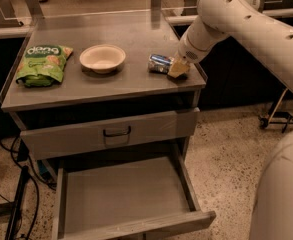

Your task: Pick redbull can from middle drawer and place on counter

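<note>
The redbull can [159,63] lies on its side on the counter [111,86], near the right edge, to the right of the bowl. My gripper [178,69] is at the can's right end, low over the counter and touching or nearly touching the can; I cannot tell if it holds it. The white arm reaches in from the upper right. The middle drawer [126,196] is pulled out below, and its bare floor holds nothing.
A white bowl [102,58] sits mid-counter and a green snack bag [42,64] lies at the left. A drawer front with a black handle [117,132] sits above the open drawer. Cables hang at the cabinet's left. The robot's white body fills the lower right.
</note>
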